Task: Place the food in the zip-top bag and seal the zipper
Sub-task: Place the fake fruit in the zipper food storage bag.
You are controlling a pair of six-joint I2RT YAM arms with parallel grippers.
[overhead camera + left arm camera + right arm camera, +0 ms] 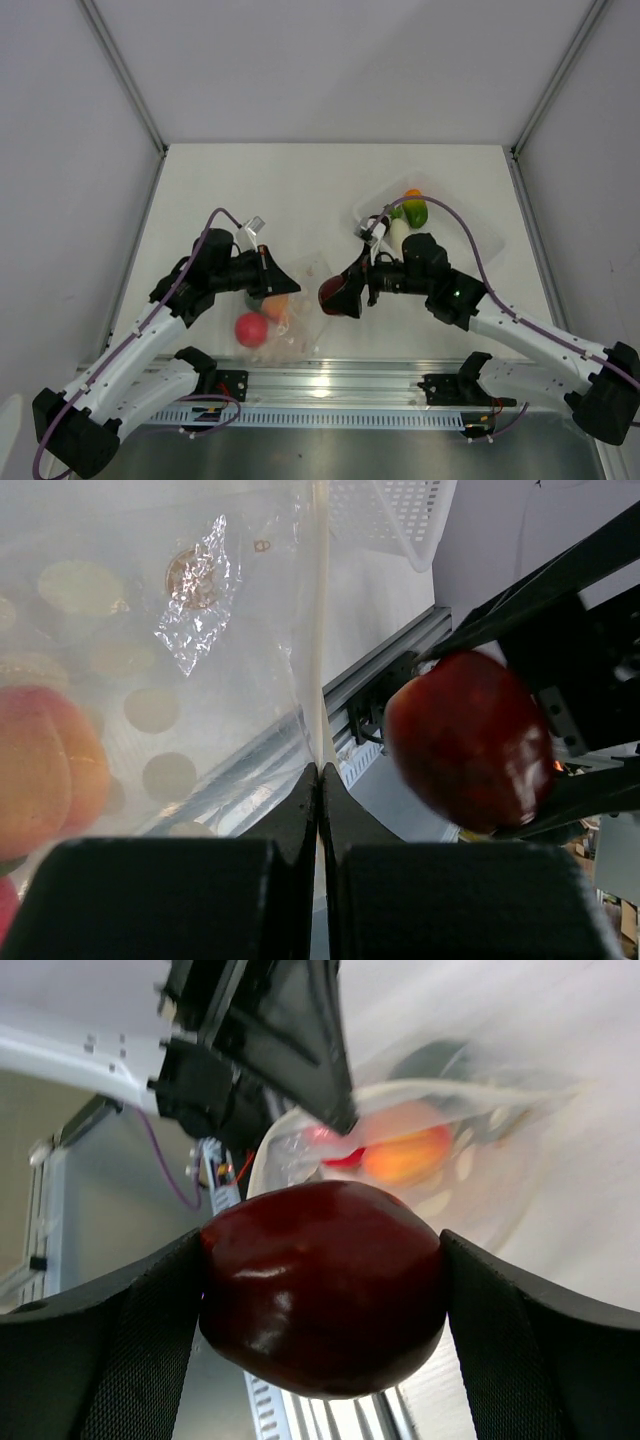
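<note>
The right hand (343,292) is clamped on a dark red fruit (322,1285), a smooth, glossy, rounded piece. Its two black, finely textured pads (130,1350) press on either side of the fruit, spread only as wide as the fruit itself. In the overhead view it hangs just right of centre, held off the counter (230,190) and just beside the mouth of the bag.

The left hand (318,776) is pinched fully together, its black fingers meeting on the raised edge of the bag (200,680) with no gap between them. The bag is thin, clear, crinkly plastic that catches the light in creases. It sits low and left of centre in the overhead view, slumped on the white counter.

Through the plastic a soft orange peach (45,770) shows, blurred at the left of the left wrist view. A round red apple (251,329) lies at the bag's lower left in the overhead view; whether it is fully inside I cannot tell.

Toward the upper right of the overhead view, well apart from the bag, a clear rigid tray (455,215) holds an orange-green mango (412,207) and a white radish (398,233), touching each other.
</note>
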